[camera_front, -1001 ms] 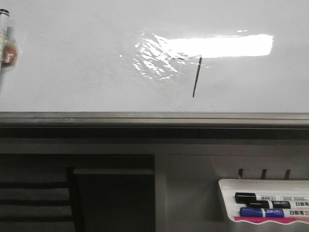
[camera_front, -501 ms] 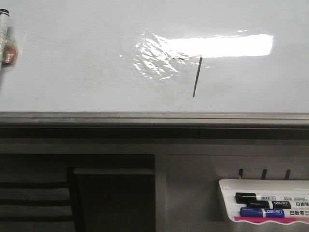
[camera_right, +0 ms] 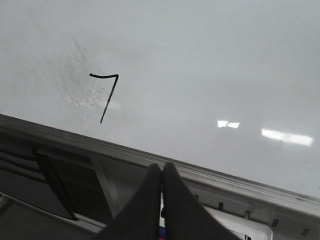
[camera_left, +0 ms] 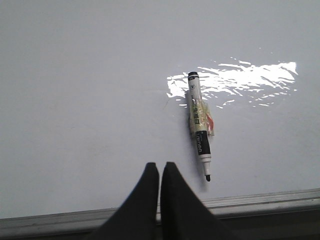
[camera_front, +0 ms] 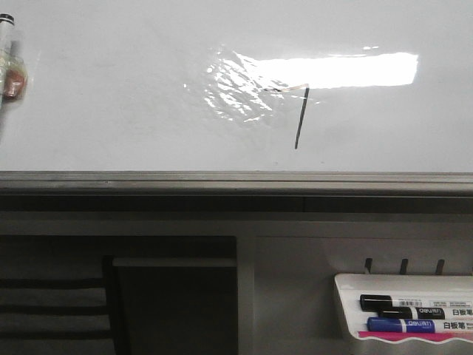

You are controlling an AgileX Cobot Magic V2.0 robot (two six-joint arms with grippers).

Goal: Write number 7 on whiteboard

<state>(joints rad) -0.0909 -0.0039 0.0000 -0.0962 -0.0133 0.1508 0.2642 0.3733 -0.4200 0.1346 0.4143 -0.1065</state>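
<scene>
The whiteboard [camera_front: 111, 96] fills the upper front view, with a bright rectangular glare and a grey bottom rail. The number 7 [camera_front: 299, 122] is drawn on it in thin black marker, its top stroke faint inside the glare; it is clear in the right wrist view [camera_right: 106, 96]. A marker [camera_left: 199, 125] with its cap off is stuck upright on the board, tip down, also at the front view's left edge [camera_front: 7, 66]. My left gripper [camera_left: 160, 166] is shut and empty, below and beside the marker. My right gripper [camera_right: 161, 167] is shut and empty, before the rail.
A small white marker tray [camera_front: 347, 310] hangs below the rail at lower right, holding two black markers [camera_front: 399, 302] and a blue marker [camera_front: 403, 325]. The grey rail [camera_front: 236, 181] runs the full width. Dark frame openings [camera_front: 170, 303] lie below it.
</scene>
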